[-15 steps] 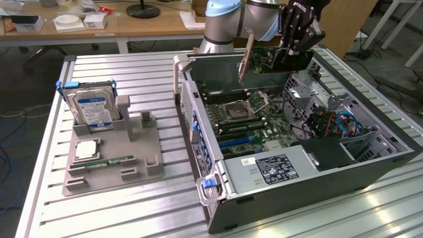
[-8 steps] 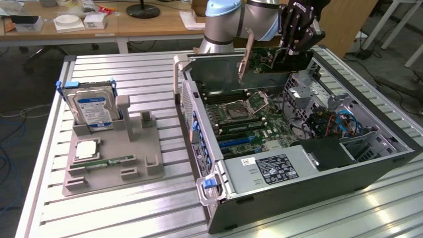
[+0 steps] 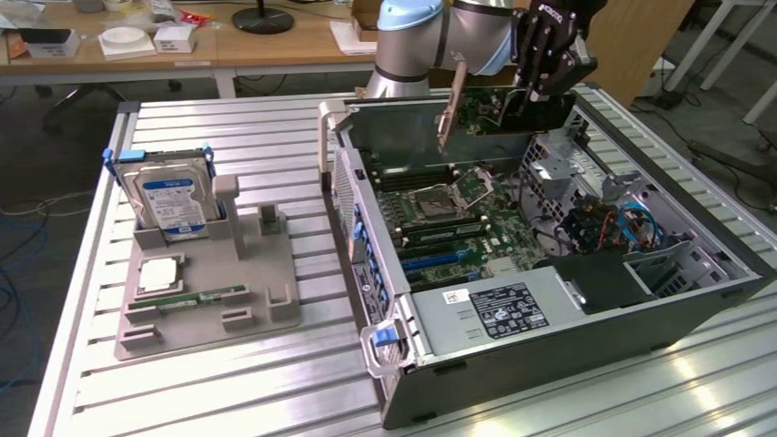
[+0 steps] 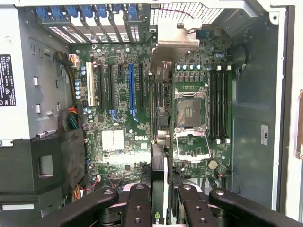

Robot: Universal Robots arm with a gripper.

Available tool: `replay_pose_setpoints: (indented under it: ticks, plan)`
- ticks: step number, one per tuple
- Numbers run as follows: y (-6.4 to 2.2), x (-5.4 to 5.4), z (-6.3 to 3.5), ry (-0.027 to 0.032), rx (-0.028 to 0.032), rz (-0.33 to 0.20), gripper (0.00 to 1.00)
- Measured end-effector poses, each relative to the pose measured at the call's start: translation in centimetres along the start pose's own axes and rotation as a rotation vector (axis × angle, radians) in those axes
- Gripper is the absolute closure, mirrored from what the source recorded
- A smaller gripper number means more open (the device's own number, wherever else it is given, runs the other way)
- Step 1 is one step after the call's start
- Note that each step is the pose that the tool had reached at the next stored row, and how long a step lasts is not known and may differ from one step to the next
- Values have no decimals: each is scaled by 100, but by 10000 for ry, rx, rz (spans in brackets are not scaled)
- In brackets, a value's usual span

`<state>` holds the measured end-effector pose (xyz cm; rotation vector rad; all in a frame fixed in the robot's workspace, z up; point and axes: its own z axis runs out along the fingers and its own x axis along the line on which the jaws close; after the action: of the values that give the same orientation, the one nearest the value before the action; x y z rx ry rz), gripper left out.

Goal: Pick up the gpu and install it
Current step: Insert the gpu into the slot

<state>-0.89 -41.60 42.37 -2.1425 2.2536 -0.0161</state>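
Observation:
My gripper [image 3: 536,95] is shut on the gpu [image 3: 492,111], a dark card with a silver bracket [image 3: 450,102] at one end. It hangs upright above the far end of the open computer case [image 3: 547,319], clear of the motherboard [image 3: 468,228]. In the wrist view the gpu [image 4: 159,161] appears edge-on between my black fingers [image 4: 138,203], its bracket [image 4: 176,40] towards the case's rear wall. Below it lie the motherboard's expansion slots, among them a blue slot [image 4: 131,90], all bare.
The case lies on its side on a slatted metal table [image 3: 243,382]. On the exterior view's left, a grey holder [image 3: 206,300] carries a hard drive [image 3: 170,205] and a green memory stick [image 3: 200,297]. Cables and a drive bay [image 3: 607,228] fill the case's other end.

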Motion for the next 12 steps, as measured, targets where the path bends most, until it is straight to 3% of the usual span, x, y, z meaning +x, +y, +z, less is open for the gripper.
replay_pose_setpoints:
  ticks: [12]
  plan:
    - [39, 7, 123, -14, -6, -482, 74]
